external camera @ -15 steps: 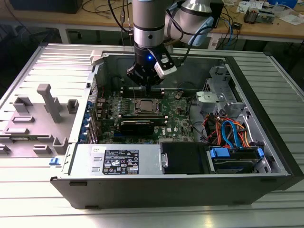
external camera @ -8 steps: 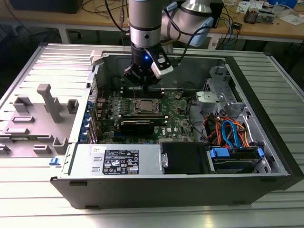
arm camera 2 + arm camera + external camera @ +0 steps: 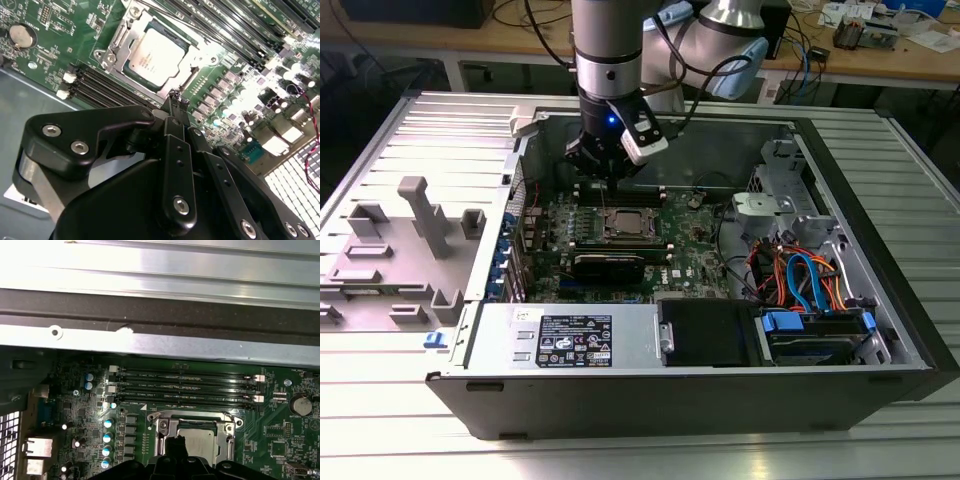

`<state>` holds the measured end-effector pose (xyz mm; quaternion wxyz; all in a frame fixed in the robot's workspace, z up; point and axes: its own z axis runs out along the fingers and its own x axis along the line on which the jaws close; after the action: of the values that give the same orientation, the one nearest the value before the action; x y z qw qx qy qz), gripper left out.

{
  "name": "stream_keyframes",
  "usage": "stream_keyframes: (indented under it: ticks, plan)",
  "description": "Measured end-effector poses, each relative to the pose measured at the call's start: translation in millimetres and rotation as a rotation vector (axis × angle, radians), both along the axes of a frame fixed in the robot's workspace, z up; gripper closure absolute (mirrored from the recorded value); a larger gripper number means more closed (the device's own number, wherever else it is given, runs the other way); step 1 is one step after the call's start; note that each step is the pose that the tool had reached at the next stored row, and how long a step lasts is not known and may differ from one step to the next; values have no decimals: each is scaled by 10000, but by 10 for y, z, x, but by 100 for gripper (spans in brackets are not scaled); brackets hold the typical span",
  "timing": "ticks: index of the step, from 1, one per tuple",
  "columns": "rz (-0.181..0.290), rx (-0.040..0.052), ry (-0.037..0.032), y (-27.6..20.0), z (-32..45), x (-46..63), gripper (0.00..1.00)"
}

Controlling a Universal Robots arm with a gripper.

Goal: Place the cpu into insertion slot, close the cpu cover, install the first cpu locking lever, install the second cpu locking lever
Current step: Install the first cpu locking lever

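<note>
The cpu point(image 3: 156, 55) lies flat in the insertion slot point(image 3: 627, 225) on the green motherboard point(image 3: 690, 245), its silver top showing. The cpu cover point(image 3: 116, 46) lies down around it as a metal frame, also seen in the first wrist view as the cpu cover point(image 3: 196, 418) above the cpu point(image 3: 198, 442). My gripper point(image 3: 176, 96) is shut with nothing between its fingers. Its black tip hangs just above the socket's edge. In the exterior view the gripper point(image 3: 603, 165) sits over the far side of the socket.
Long black memory slots point(image 3: 185, 385) run beside the socket. The open computer case point(image 3: 880, 250) walls in the board, with orange and blue cables point(image 3: 810, 280) at the exterior view's right and a power supply point(image 3: 570, 335) in front. A grey fixture point(image 3: 415, 225) stands outside.
</note>
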<state>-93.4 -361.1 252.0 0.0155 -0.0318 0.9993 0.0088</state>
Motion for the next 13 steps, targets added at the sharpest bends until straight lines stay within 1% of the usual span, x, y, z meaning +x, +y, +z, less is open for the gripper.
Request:
stream_keyframes:
  ticks: [6, 9, 13]
  plan:
    - [0, 1, 0, -1, 0, -90, 89]
    - [0, 0, 1, -2, 0, -111, 89]
    - [0, 1, 1, -2, -1, -113, 89]
